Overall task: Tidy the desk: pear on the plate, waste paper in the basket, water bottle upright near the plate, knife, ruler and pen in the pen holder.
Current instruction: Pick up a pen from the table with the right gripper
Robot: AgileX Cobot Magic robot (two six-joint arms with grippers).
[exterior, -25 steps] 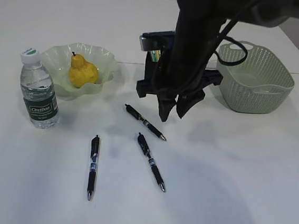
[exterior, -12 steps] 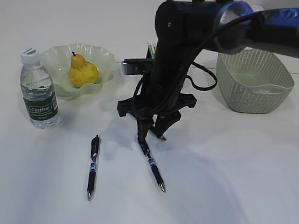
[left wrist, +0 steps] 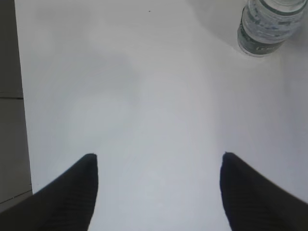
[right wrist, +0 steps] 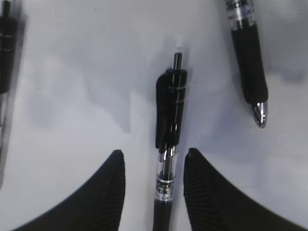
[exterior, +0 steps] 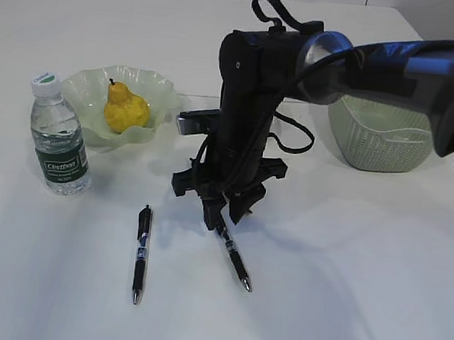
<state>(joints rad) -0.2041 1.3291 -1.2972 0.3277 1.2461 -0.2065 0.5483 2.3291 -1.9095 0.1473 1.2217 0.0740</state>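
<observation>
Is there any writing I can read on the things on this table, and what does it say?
Bottle: white lettering on the dark green label, too blurred to read for sure.
Pen at the top right of the right wrist view: "CK", the end of a word cut off by the picture's edge.
Pen between the right fingers: small dark print on a white band of the barrel, "CK" readable.
Nothing else legible.

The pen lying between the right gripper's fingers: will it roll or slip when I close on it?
The pen lies flat between the open right gripper, round-barrelled, so a nudge could roll it on the smooth desk. Its clip probably limits that. It looks stiff and light; the glossy clear section may slip, the rubbery black grip likely less.
</observation>
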